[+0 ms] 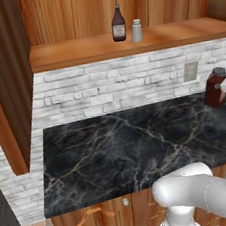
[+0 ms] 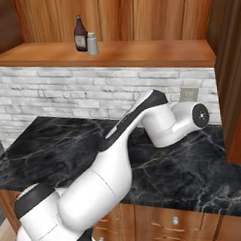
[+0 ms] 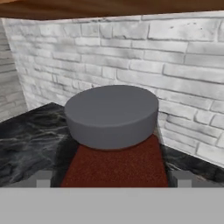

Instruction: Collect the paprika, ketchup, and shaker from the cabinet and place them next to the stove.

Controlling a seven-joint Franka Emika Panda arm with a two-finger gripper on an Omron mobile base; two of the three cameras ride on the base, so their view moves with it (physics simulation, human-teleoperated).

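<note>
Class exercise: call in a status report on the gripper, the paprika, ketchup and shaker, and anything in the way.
Gripper open, astride paprika on the black counter. Ketchup and shaker on cabinet shelf, side by side. Nothing seen in the way.

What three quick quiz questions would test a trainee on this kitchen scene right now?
1. True or false: the wide reddish-brown paprika jar stands on the black marble counter.
2. Which two things stand on the orange-brown wooden cabinet shelf?
3. The gripper fingers are: A) shut with nothing between them, B) apart, one on each side of the jar, C) holding the shaker.

Key:
1. True.
2. The slim dark brown ketchup bottle and the small pale grey shaker.
3. B.
</note>
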